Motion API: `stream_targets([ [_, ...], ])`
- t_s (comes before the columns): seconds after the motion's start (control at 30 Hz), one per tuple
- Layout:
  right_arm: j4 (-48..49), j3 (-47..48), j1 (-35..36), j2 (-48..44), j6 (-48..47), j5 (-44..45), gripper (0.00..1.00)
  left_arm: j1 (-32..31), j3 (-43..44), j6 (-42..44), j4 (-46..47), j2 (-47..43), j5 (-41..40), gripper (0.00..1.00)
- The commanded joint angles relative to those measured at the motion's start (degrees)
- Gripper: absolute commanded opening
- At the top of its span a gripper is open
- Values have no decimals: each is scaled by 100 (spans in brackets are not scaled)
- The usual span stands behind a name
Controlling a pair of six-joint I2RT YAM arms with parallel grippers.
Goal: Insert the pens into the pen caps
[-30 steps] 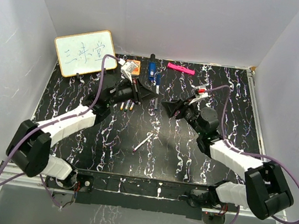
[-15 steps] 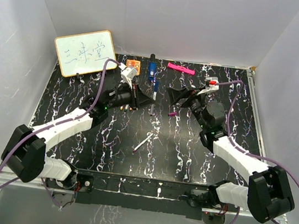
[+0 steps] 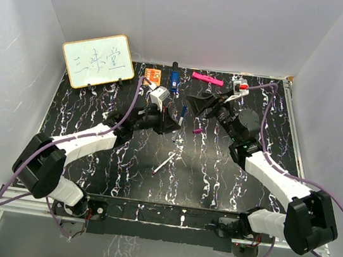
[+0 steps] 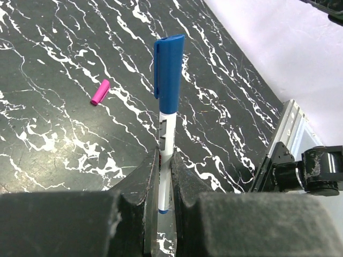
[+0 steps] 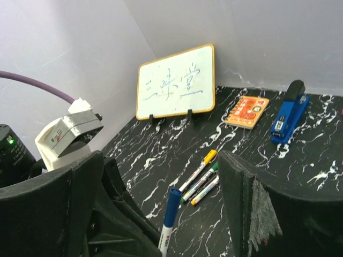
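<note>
My left gripper (image 4: 164,163) is shut on the white barrel of a pen (image 4: 166,126) that stands upright with a blue cap (image 4: 169,67) on its top end. From above, that pen (image 3: 183,112) sits between my left gripper (image 3: 172,121) and my right gripper (image 3: 203,104). My right gripper (image 5: 163,176) is open and holds nothing, with the blue-capped pen (image 5: 172,214) low between its fingers. A small purple-pink cap (image 4: 100,92) lies loose on the table (image 3: 197,131). Another white pen (image 3: 165,163) lies alone at mid-table. Three pens (image 5: 201,179) lie side by side.
A whiteboard (image 3: 98,60) leans at the back left. An orange notepad (image 3: 153,75), a blue stapler (image 3: 174,78) and a pink marker (image 3: 206,78) lie along the back edge. White walls close in the black marbled table (image 3: 99,99).
My right gripper has opened and risen. My left gripper has lowered the blue-capped pen. The purple-pink cap now shows on the table.
</note>
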Motion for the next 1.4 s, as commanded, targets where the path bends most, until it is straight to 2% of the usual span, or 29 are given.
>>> stream_targets([
  [0.0, -155, 239, 59, 85, 58, -171, 83, -47, 256, 157, 86, -1, -144, 0],
  [0.23, -276, 216, 102, 341, 56, -137, 71, -76, 316, 150, 143, 0, -42, 0],
  [1.0, -224, 354, 283, 743, 22, -179, 44, -134, 350, -16, 337, 138, -17, 0],
  [1.2, -230, 353, 283, 804, 27, -179, 31, -134, 359, -26, 395, 102, -63, 0],
  [1.27, -268, 368, 287, 836, 30, -185, 17, -135, 370, -34, 434, 93, -84, 0],
  [1.3, -301, 377, 291, 846, 30, -180, 6, -137, 367, -42, 453, 82, -110, 0],
  [1.33, -340, 394, 292, 860, 30, -184, 0, -135, 367, -57, 494, 80, -143, 0],
  [1.37, -366, 397, 292, 870, 23, -193, 0, -134, 355, -75, 544, 71, -180, 0],
])
